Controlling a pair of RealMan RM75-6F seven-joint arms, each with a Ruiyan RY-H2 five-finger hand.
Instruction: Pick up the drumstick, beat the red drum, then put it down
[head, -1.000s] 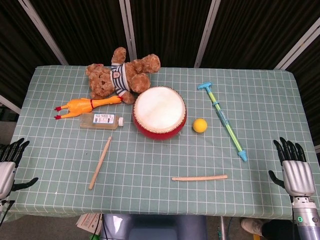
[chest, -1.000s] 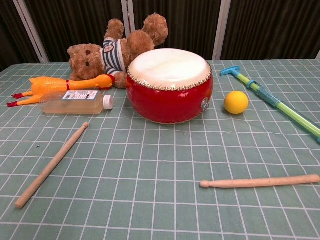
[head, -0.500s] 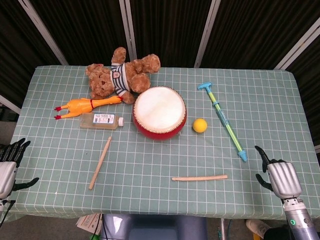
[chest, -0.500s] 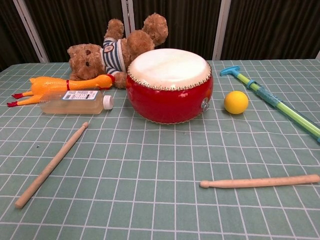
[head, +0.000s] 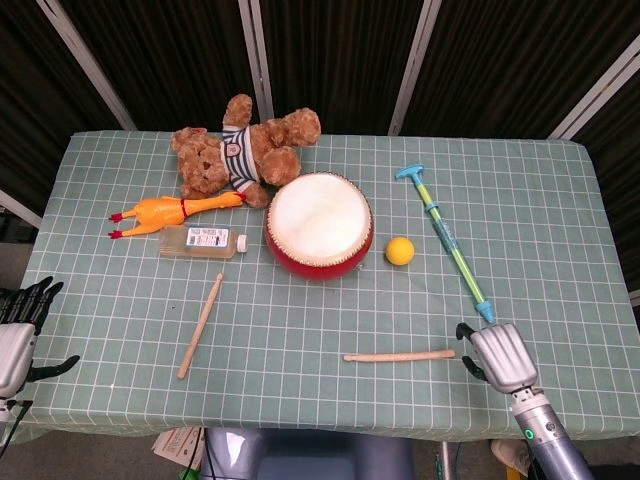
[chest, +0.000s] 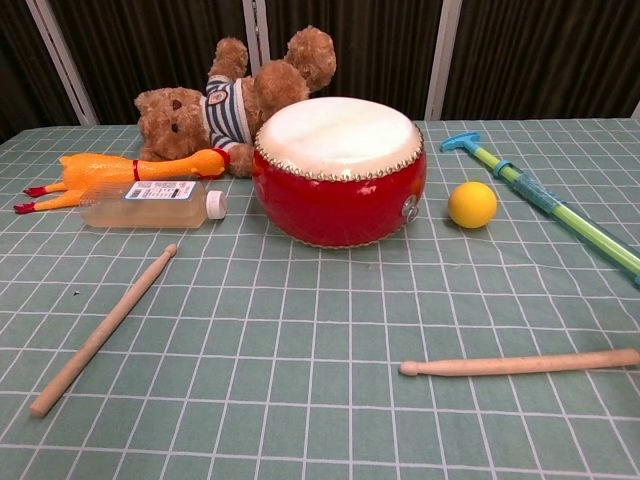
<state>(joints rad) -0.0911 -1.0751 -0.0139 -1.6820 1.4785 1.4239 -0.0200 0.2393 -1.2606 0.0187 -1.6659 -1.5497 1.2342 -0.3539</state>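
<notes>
The red drum (head: 318, 225) (chest: 338, 170) with its pale skin stands mid-table. One wooden drumstick (head: 400, 355) (chest: 520, 364) lies flat near the front edge, on the right. A second drumstick (head: 200, 325) (chest: 100, 333) lies slanted at the front left. My right hand (head: 500, 358) hovers just right of the first stick's thick end, back up, fingers curled, holding nothing. Off the table's left edge, my left hand (head: 15, 335) hangs open and empty. Neither hand shows in the chest view.
A teddy bear (head: 245, 148), a rubber chicken (head: 165, 212) and a clear bottle (head: 203, 241) lie left of and behind the drum. A yellow ball (head: 400, 250) and a long blue-green pump toy (head: 450, 240) lie to its right.
My right hand has moved left and inward from the table's right edge to the thick end of the right drumstick. The left hand and all objects stay put.
</notes>
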